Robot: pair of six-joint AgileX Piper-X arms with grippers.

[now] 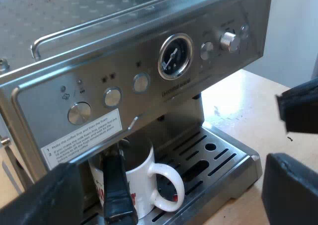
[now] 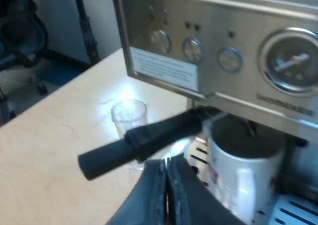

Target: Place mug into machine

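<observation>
On the espresso machine's [image 1: 149, 61] drip tray [image 1: 226, 158], under the locked-in holder [image 1: 117, 185], stands a white mug [image 1: 141, 178]; the left fingers [image 1: 290, 190] spread wide, empty, clear of it, while the right fingers [image 2: 149, 197] press together just beneath the holder's dark handle [image 2: 144, 138].

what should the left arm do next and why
Probably draw the left gripper straight back from the machine: its fingers are open, and the mug already stands free on the drip tray under the holder.

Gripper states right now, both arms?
Left gripper: open, empty, facing the mug.
Right gripper: shut, holding nothing.
</observation>
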